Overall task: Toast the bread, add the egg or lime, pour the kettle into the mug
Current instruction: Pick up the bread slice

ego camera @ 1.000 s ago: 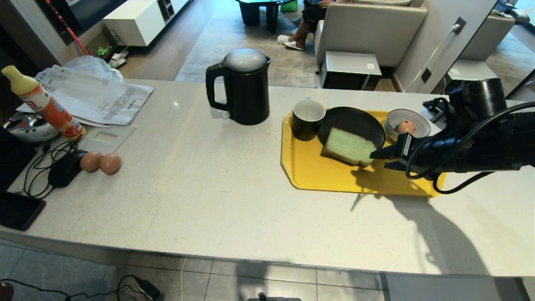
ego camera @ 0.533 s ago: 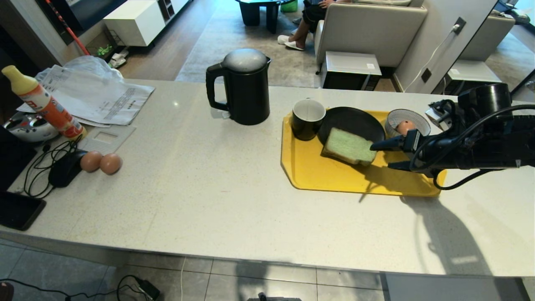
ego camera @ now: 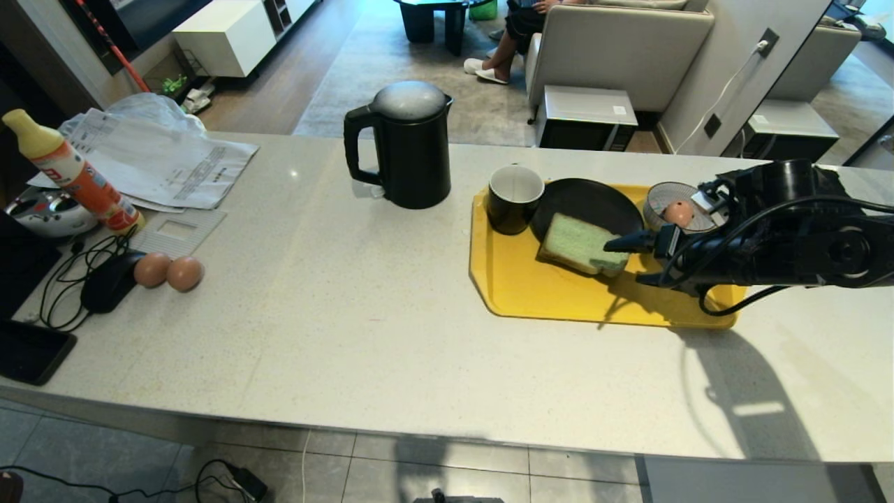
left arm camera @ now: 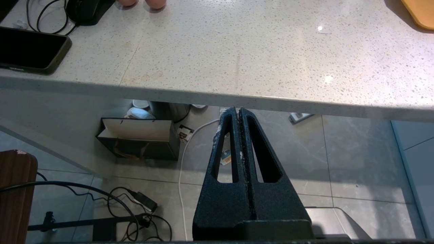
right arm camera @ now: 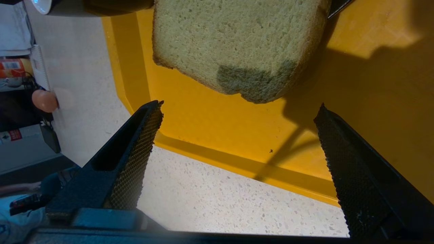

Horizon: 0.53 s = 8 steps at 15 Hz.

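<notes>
Left gripper (left arm camera: 237,113): parked just past the near edge of the pale speckled stone worktop (ego camera: 363,328), over the grey tiled floor (left arm camera: 339,162); its black fingers are pressed together with nothing between them.
Right gripper (ego camera: 620,260): at the right of the head frame, low over the yellow plastic tray (ego camera: 531,293), reaching in slanting down from the right; fingers spread wide and empty (one tip by the slice's right edge, the other nearer the camera over bare tray).
Bread (ego camera: 584,244): a thick pale green slice with olive-brown crust, centre-right of the frame, leaning partly on the rim of a black round plate (ego camera: 590,199) and partly on the tray; in the right wrist view the bread (right arm camera: 237,44) lies just beyond the open fingertips, not gripped.
Mug (ego camera: 515,198): short, black, white inside, upright on the tray's far left corner, just beside the plate.
Striped bowl (ego camera: 674,202): white and blue, at the tray's far right, holding one brown egg (ego camera: 677,212).
Loose eggs (ego camera: 168,271): two brown ones touching, left of the frame, beside a black cable bundle (ego camera: 98,283).
Kettle (ego camera: 405,143): tall black jug with loop handle and domed lid, upright on the worktop at upper centre, left of the tray.
Spray bottle (ego camera: 70,173): yellow and orange, tilted at upper left, near printed papers (ego camera: 174,164).
Background: a seated person's legs (ego camera: 513,42) by a beige sofa (ego camera: 621,49).
</notes>
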### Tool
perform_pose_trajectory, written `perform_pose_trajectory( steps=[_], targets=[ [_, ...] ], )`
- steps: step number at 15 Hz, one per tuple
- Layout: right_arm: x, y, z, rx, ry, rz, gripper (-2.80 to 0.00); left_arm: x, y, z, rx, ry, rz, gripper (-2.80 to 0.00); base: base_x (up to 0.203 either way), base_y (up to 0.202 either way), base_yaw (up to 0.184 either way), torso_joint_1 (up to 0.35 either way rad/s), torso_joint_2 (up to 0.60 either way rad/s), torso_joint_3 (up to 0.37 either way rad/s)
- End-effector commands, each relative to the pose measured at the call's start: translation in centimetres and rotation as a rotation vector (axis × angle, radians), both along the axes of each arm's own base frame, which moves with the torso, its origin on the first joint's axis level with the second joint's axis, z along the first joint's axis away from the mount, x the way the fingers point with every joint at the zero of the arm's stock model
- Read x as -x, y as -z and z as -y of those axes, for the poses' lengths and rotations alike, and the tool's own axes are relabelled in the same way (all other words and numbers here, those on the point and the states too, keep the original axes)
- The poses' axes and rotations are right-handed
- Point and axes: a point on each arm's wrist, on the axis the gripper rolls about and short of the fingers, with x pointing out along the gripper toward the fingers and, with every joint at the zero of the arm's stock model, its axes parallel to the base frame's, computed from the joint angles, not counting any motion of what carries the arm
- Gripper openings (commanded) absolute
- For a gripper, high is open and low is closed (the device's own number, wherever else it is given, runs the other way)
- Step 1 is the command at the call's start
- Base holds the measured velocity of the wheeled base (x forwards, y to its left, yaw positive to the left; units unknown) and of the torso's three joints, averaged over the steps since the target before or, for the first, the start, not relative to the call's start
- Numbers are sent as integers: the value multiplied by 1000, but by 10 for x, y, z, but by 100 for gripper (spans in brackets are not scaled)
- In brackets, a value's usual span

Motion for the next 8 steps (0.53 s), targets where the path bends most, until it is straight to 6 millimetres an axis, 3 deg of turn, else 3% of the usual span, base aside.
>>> perform_pose_trajectory(
  steps=[1, 8],
  targets=[
    [-7, 10, 0, -2, 1, -27, 0, -1, 5, 0, 1, -1, -15, -280, 0, 0, 0, 0, 0, 0],
    [-17, 11, 0, -13, 6, -22, 0, -1, 5, 0, 1, 5, -15, -280, 0, 0, 0, 0, 0, 0]
  ],
)
